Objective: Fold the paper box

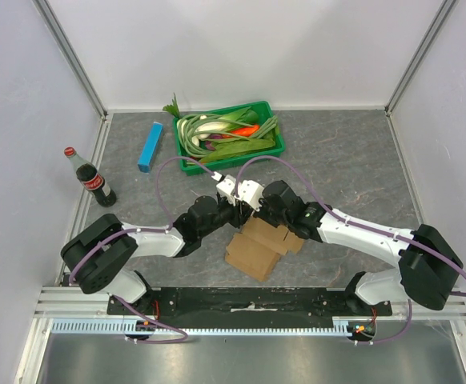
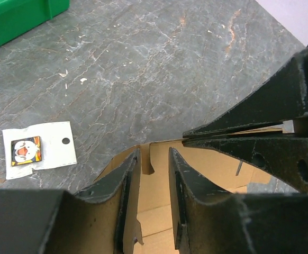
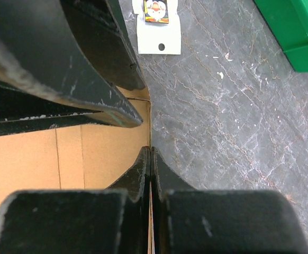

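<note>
The paper box (image 1: 253,256) is brown cardboard, partly raised, lying near the table's front between the arms. Both grippers meet over its far edge. My left gripper (image 1: 235,210) is open in the left wrist view (image 2: 154,153); it reaches into the box (image 2: 156,201), and an upright cardboard wall lies against the inner face of its left finger (image 2: 123,185). My right gripper (image 1: 251,214) is shut on a thin upright wall of the box (image 3: 37,159), with its tips (image 3: 151,152) pressed together on the edge. The right gripper's fingers (image 2: 249,135) show in the left wrist view.
A small white card with a cartoon picture (image 2: 37,151) lies on the grey table just beyond the box and also shows in the right wrist view (image 3: 158,26). A green tray of vegetables (image 1: 217,166) stands at the back. A slim blue box (image 1: 150,146) and a cola bottle (image 1: 93,178) stand at the left.
</note>
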Controlling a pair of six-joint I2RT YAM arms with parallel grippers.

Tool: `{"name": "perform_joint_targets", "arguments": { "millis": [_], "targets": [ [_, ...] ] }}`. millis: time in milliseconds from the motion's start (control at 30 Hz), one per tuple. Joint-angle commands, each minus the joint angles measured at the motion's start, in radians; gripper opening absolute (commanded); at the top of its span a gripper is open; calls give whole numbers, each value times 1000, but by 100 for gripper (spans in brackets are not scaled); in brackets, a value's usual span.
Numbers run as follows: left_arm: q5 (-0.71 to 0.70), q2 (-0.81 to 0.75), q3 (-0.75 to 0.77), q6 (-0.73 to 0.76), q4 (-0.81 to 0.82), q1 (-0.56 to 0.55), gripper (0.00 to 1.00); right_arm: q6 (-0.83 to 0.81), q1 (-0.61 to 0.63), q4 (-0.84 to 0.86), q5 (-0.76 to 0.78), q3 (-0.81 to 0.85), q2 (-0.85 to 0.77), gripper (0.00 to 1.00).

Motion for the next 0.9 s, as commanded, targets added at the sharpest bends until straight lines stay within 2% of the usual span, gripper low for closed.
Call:
{"name": "perform_joint_targets", "arguments": {
  "millis": [0, 167, 367, 533, 600, 733, 867],
  "targets": [
    [-58, 9, 25, 80, -5, -17, 34, 2, 0, 28, -10, 41, -24, 0],
    [-79, 35, 46, 98, -14, -20, 29, 11, 0, 35, -22, 38, -32, 0],
    [-64, 42, 57, 104, -31, -28, 32, 14, 0, 44, -21, 38, -35, 0],
    [-51, 29, 24, 97, -2, -28, 31, 23, -1, 51, -38, 38, -37, 0],
    [-54, 8, 2, 91, 24, -28, 32, 32, -9, 55, -47, 34, -38, 0],
    [-56, -17, -58, 66, 102, -28, 43, 48, -26, 66, -78, 20, -49, 0],
    [-50, -14, -59, 61, 112, -29, 44, 57, -34, 78, -107, 5, -66, 0]
  ]
}}
